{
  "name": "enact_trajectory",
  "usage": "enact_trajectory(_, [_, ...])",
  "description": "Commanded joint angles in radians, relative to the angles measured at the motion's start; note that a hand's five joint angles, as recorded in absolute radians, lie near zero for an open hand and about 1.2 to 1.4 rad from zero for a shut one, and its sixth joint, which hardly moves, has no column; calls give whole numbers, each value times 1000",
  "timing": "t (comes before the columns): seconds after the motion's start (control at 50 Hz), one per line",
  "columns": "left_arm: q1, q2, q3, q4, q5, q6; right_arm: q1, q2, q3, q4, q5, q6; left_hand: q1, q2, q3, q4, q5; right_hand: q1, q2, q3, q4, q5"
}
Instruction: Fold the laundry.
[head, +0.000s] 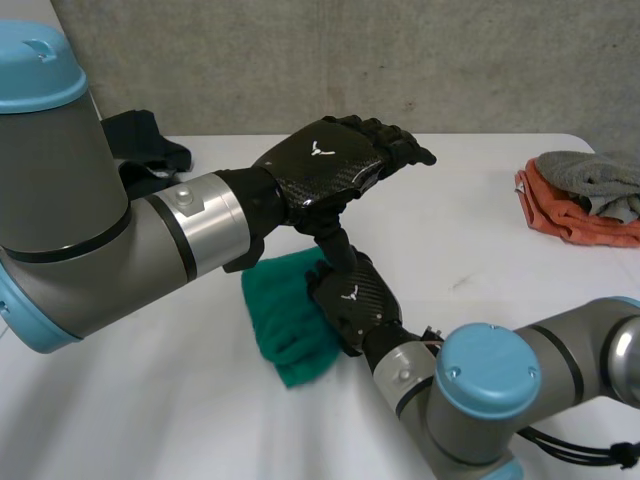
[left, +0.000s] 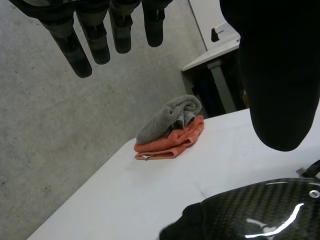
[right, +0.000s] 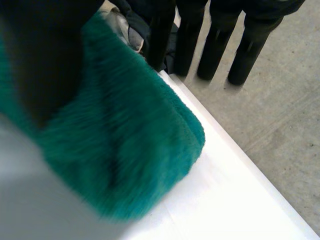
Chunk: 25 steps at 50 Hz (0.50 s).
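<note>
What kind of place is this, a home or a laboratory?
Probably a robotics lab, not a home: a bare concrete wall, a plain white table, and two robot arms over a green towel.

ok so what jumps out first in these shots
A fuzzy green cloth lies bunched in the middle of the white table, with the right hand against its edge. The left hand hovers open above them, and a grey cloth sits on an orange cloth near the table's right edge.
</note>
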Motion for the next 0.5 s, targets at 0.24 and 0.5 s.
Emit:
enact_trajectory(0.24, [6,13,73,6,-28,-5,-128,-82,-226,69,-16,91,-2,-22,-25,-17,-38,799,818,821,824,836])
enact_trajectory(0.5, [9,29,193,114,-74,-172,-465,-109,-558,66,-20,174,7,-13,-16,-9,-29,799,818,821,824,836])
